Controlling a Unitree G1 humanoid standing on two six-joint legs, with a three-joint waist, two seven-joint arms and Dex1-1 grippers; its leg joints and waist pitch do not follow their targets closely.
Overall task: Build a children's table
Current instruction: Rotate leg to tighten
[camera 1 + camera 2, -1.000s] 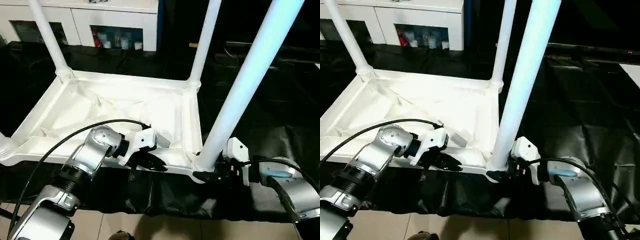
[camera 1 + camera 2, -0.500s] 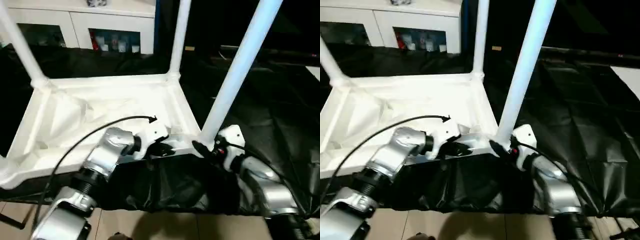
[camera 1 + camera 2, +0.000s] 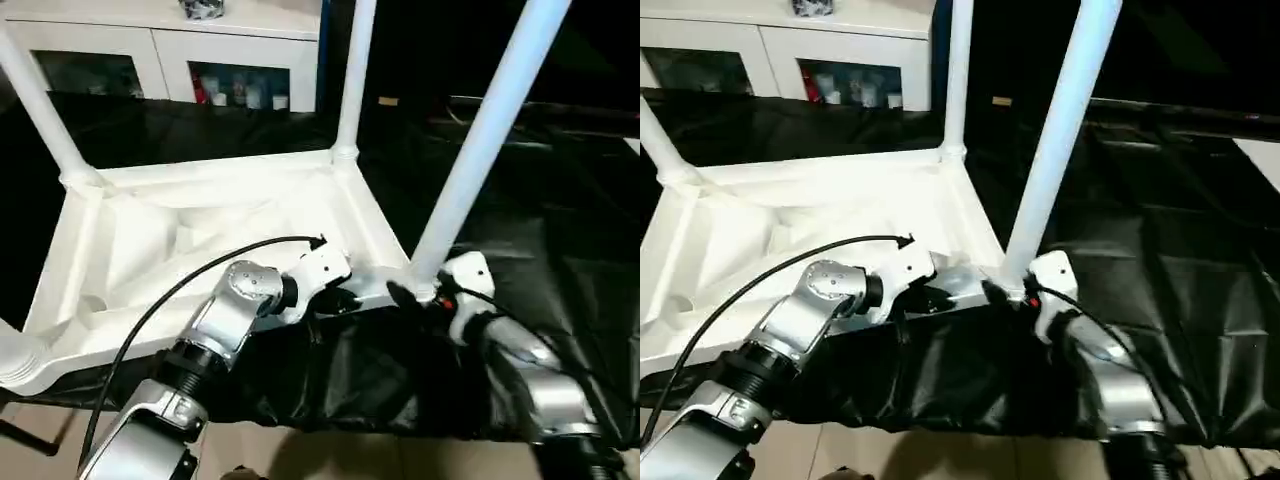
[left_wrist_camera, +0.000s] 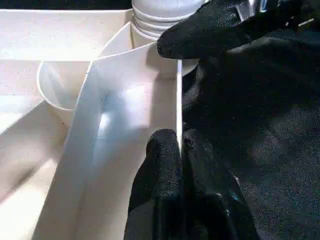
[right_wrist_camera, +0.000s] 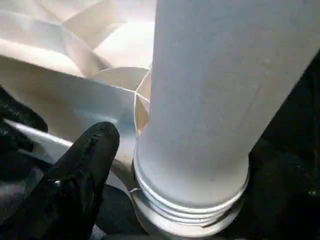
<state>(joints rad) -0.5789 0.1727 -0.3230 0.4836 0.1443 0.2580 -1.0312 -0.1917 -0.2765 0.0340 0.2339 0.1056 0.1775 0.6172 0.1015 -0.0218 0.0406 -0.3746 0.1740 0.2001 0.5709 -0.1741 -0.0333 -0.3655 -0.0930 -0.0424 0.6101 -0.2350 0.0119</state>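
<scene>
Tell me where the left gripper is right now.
In the left eye view, the left gripper is at the near rim of the upside-down white plastic table top, pinched shut on that thin edge, just left of the near-right white tube leg.

White cabinet [image 3: 160, 45] behind; black sheet [image 3: 560, 230] covering floor.

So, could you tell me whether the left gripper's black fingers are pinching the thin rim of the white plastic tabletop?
Yes, the left gripper is closed on the white plastic tabletop's thin rim.
</scene>
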